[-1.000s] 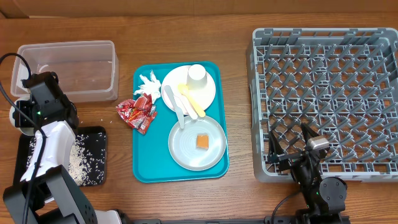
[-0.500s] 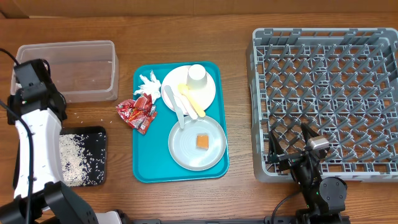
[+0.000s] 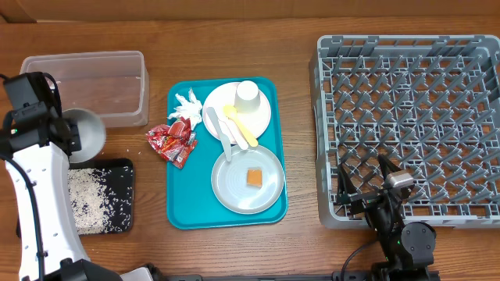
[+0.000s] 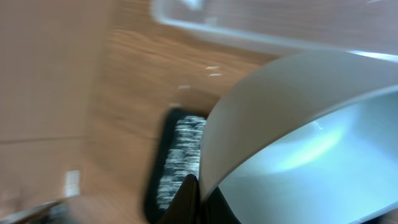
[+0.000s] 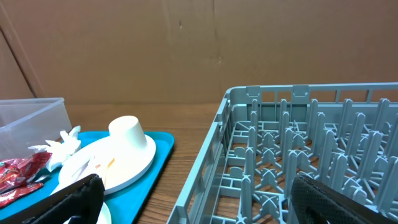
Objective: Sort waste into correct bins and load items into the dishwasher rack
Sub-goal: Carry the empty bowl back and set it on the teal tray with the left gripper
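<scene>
One arm (image 3: 37, 195), the left, stretches forward, pincer (image 4: 194, 194) clamped on the bowl (image 3: 86, 134).

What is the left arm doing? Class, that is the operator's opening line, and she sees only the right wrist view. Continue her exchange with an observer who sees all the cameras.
Observer: The left gripper is shut on the rim of the small white bowl, holding it between the clear tub and the black tray.
Operator: Is anything in the bowl?
Observer: It looks empty. The rice lies in the black tray.
Operator: Any waste I cannot see?
Observer: An orange food cube sits on the plate at the front end of the teal tray.
</scene>
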### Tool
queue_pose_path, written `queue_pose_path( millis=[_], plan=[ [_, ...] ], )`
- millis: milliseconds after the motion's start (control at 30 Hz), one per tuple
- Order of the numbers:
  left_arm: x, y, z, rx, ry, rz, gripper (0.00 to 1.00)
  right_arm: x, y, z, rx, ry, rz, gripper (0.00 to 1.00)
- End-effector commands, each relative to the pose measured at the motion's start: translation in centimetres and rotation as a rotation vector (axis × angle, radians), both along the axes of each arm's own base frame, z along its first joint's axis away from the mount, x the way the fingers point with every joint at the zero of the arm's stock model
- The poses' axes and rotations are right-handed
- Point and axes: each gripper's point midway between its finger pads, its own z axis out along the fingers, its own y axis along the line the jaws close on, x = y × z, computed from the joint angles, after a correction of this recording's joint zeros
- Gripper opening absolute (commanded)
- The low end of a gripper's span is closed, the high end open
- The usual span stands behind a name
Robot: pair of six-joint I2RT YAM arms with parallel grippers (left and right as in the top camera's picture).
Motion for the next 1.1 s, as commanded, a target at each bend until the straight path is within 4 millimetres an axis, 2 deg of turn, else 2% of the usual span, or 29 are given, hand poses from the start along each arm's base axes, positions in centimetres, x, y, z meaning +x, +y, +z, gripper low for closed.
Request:
queue_pose_path(
  millis=[0,133,333,500,633,833,933,1067],
  plan=[
    [2.1,-4.0,1.3,-0.252,-0.175,-0.033,0.04,0.0,-0.1,-0.2,-0.003,-0.005,-0.008,1.00],
    [1.7,-6.4,2.3,-0.390,-0.204,-0.021,0.04,0.0,-0.1,-0.2,-0.003,-0.005,-0.008,1.00],
    [0.8,-9.9,4.8,-0.555,-0.249,-0.057,0.04,0.0,-0.1,-0.2,-0.003,-0.005,-0.008,1.00],
    [0.1,-13.6,5.0,-0.747,-0.233,-0.121,0.04,0.0,-0.1,-0.2,-0.003,-0.005,-0.008,1.00],
    [-1.4,-16.1,2.9,-0.817,-0.129,-0.132,0.04,0.0,-0.1,-0.2,-0.003,-0.005,-0.008,1.00],
    [-3.6,-19.9,-2.5,-0.884,0.058,-0.154,0.04,0.0,-0.1,-0.2,-0.003,-0.005,-0.008,1.00],
    [-4.1,-20.9,-4.5,-0.889,0.104,-0.152,0.04,0.0,-0.1,-0.2,-0.003,-0.005,-0.008,1.00],
    [-4.4,-21.8,-5.8,-0.896,0.133,-0.154,0.04,0.0,-0.1,-0.2,-0.003,-0.005,-0.008,1.00]
  ],
)
